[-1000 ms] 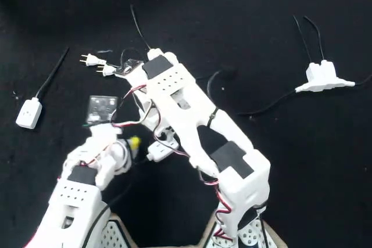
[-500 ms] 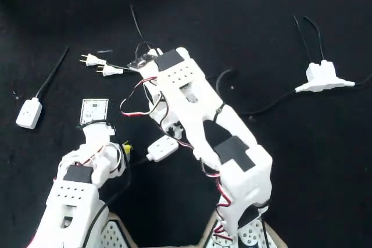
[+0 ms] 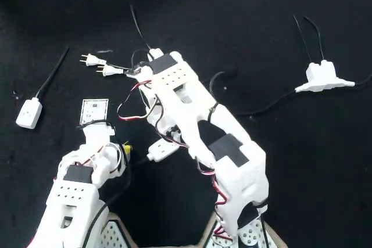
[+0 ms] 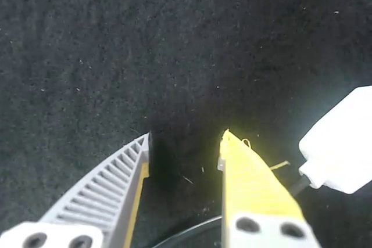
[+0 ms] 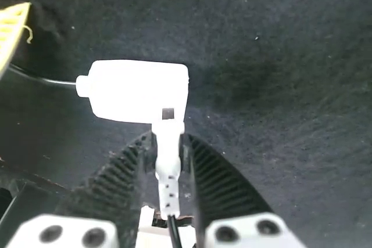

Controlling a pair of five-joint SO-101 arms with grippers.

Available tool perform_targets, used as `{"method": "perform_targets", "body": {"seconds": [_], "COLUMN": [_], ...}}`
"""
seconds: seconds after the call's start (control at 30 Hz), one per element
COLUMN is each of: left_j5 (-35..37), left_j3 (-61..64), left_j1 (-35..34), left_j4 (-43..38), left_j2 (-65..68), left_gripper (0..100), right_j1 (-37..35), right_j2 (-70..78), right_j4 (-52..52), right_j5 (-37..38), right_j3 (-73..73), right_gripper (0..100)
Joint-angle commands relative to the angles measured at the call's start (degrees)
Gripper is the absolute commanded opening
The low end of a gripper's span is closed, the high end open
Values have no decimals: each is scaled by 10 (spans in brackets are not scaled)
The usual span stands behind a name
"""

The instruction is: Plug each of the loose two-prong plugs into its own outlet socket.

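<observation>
My right gripper [image 5: 167, 140] is shut on a slim white plug [image 5: 168, 161]. The plug's front end meets the side of a white outlet socket [image 5: 136, 92] lying on the black cloth, and its prongs are hidden. From above, that socket [image 3: 163, 150] lies under the folded right arm [image 3: 186, 103]. My left gripper [image 4: 185, 137] stands open over bare cloth with nothing between its fingers, a little to the side of the same socket [image 4: 343, 143]. Its yellow fingertip [image 3: 125, 148] shows from above. Two loose two-prong plugs [image 3: 93, 60] [image 3: 110, 71] lie at the back left.
Another white socket [image 3: 29, 113] on a black cable lies at the far left. A white socket block [image 3: 322, 76] with cables running from it sits at the right. Black cables [image 3: 261, 108] cross the cloth between the arms and that block.
The left gripper has drawn back from the socket toward the left. The right arm's wrist swung right and then back a little, staying shut on the plug at the socket.
</observation>
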Motion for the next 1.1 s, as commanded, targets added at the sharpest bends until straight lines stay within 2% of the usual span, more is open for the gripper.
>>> {"method": "perform_targets", "body": {"seconds": [0.0,0.63,1.07], "left_j5": [-4,-4,-4], "left_j3": [-36,-36,-36], "left_j1": [-6,-6,-6], "left_j4": [3,3,3], "left_j2": [-5,-5,-5], "left_gripper": [195,195,195], "right_j1": [-7,-10,-57], "right_j2": [-1,79,31], "right_j4": [5,-11,-25], "right_j5": [-1,-1,-4], "right_j3": [-8,-87,-51], "right_gripper": [11,11,11]}}
